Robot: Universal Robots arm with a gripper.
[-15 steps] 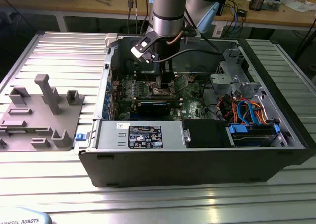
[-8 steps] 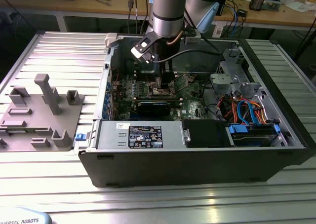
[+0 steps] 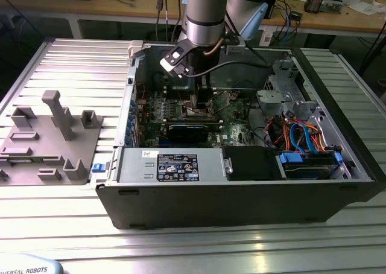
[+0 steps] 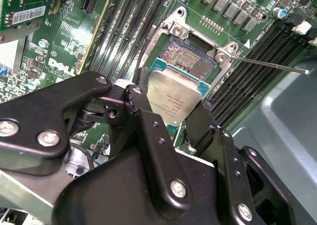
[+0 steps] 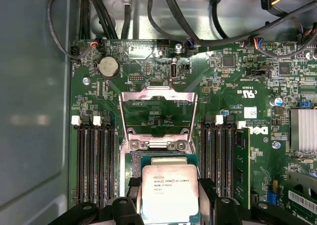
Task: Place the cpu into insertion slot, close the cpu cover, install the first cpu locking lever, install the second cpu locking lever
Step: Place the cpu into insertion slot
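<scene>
The cpu, a small square chip with a dull silver top, sits between my gripper's black fingers, which are shut on two of its edges. It hangs just over the near part of the insertion slot, whose dark pin field still shows beyond it. In the first wrist view the cpu lies below the cpu cover, a silvery frame plate standing open past the slot. A thin locking lever sticks out beside the slot. In the exterior view my gripper reaches down into the open computer case.
Long black memory slots flank the slot on both sides. Cables run along the case wall beyond the board. A black card and the power supply lie nearer the case front. A grey fixture stands at the exterior view's left.
</scene>
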